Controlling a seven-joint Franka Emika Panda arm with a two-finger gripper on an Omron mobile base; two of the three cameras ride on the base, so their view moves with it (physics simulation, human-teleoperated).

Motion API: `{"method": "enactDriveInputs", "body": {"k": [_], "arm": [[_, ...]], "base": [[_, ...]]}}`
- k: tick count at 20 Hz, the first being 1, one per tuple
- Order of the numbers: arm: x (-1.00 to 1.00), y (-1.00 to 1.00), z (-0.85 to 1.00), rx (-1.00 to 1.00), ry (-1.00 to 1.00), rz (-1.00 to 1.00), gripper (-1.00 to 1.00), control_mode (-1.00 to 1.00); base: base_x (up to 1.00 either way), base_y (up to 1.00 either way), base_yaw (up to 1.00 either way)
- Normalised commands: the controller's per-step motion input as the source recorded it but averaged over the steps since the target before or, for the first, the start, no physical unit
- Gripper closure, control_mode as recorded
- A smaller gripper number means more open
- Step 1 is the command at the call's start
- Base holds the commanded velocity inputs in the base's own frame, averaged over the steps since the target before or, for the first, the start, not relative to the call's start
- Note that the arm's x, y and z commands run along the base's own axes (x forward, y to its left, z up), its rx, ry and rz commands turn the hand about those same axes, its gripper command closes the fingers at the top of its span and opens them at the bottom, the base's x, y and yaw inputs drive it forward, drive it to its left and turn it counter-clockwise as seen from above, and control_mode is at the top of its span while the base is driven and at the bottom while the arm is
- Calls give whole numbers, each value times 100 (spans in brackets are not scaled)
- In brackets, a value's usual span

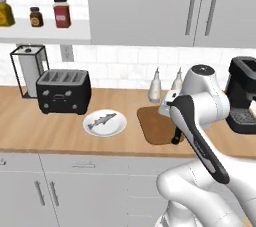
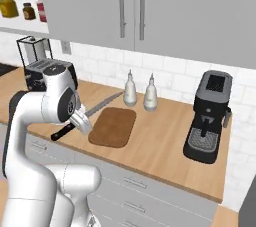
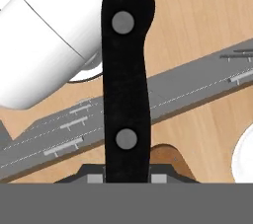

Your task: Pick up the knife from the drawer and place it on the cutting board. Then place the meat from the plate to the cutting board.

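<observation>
On the wooden counter [image 2: 165,141], the cutting board [image 2: 114,126] lies near the front edge with the gripper [image 2: 80,118] pinching the knife [image 2: 102,103] high above it, so the arm should level the blade over the board's middle before letting go.

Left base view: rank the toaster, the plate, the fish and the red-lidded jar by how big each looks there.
Largest to smallest, as they appear:
1. toaster
2. plate
3. fish, shorter than the plate is wide
4. red-lidded jar
The jar stands farther back on the shelf, so against the fish its rank is unsure.
</observation>
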Motion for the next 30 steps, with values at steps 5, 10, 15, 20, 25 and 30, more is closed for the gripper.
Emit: {"method": "enactDriveInputs", "body": {"k": [5, 10, 15, 20, 25, 30], "arm": [[0, 0, 0, 0, 0, 0, 100, 100], [0, 0, 0, 0, 0, 0, 100, 100], [0, 1, -11, -5, 0, 2, 100, -100], [0, -14, -22, -10, 6, 9, 100, -100], [2, -15, -31, -18, 8, 18, 100, -100], [23, -3, -16, -14, 15, 22, 100, -100]], "base": [[75, 39, -38], [4, 50, -8], [-1, 10, 0], [0, 0, 0], [0, 0, 0], [0, 0, 0]]}}
